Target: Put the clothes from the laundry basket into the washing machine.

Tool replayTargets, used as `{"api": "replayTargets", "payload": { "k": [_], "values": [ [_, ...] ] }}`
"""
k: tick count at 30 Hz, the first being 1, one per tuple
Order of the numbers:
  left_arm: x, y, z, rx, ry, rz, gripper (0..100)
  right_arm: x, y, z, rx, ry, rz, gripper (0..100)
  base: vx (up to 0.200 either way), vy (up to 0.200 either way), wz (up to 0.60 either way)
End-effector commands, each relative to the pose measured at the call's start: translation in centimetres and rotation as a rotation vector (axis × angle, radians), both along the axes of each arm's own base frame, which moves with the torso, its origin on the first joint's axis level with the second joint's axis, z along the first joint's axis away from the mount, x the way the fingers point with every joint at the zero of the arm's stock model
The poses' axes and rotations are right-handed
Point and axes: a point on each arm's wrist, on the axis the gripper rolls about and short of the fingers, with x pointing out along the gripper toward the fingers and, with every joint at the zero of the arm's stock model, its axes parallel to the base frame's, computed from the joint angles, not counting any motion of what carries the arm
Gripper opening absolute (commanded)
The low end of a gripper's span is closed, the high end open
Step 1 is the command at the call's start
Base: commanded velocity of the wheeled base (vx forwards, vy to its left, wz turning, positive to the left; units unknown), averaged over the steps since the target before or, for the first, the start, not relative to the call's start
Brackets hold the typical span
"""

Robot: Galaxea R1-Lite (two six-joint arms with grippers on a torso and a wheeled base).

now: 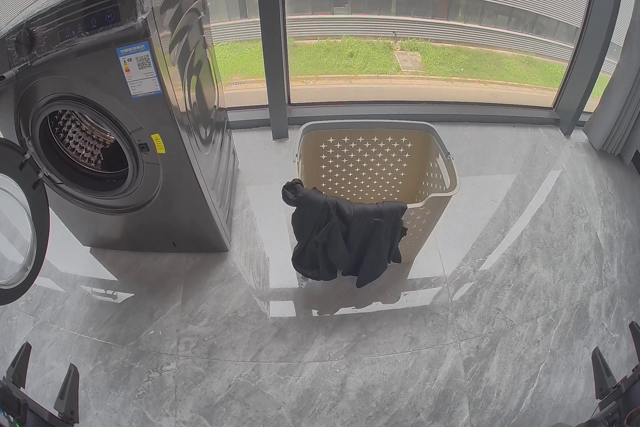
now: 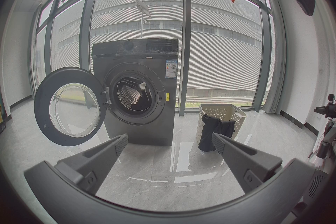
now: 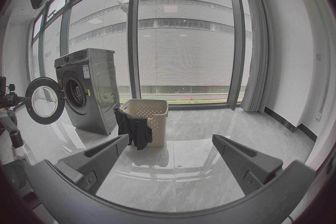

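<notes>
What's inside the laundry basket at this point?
A black garment hangs over the near rim of the laundry basket, mostly down its outside. The inner far wall shows bare. The bottom is hidden behind that rim and the garment, so more clothes there cannot be ruled out.

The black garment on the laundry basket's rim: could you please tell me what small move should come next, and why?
Probably bring the left gripper forward toward the black garment. It hangs over the laundry basket at its near rim, the left gripper and the right gripper are both open, empty and far from it, and the washing machine has its door open on the left side.
</notes>
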Motion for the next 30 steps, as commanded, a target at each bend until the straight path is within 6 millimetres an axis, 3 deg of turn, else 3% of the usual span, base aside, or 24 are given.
{"api": "replayTargets", "payload": {
  "k": [1, 11, 21, 30],
  "values": [
    [0.01, 0.0, -0.47, 0.001, 0.001, 0.002, 100, 0.04, 0.0, -0.51, 0.0, 0.006, 0.0, 100, 0.0, 0.0, 0.0],
    [0.01, 0.0, -0.47, -0.003, 0.001, 0.0, 100, 0.04, 0.0, -0.51, 0.0, 0.006, 0.0, 100, 0.0, 0.0, 0.0],
    [0.01, 0.0, -0.47, 0.0, 0.001, 0.002, 100, 0.04, 0.0, -0.51, 0.0, 0.006, 0.001, 100, 0.2, 0.0, 0.0],
    [0.01, 0.0, -0.47, 0.001, 0.001, 0.003, 100, 0.04, 0.0, -0.51, 0.0, 0.006, 0.0, 100, 0.0, 0.0, 0.0]
  ]
}}
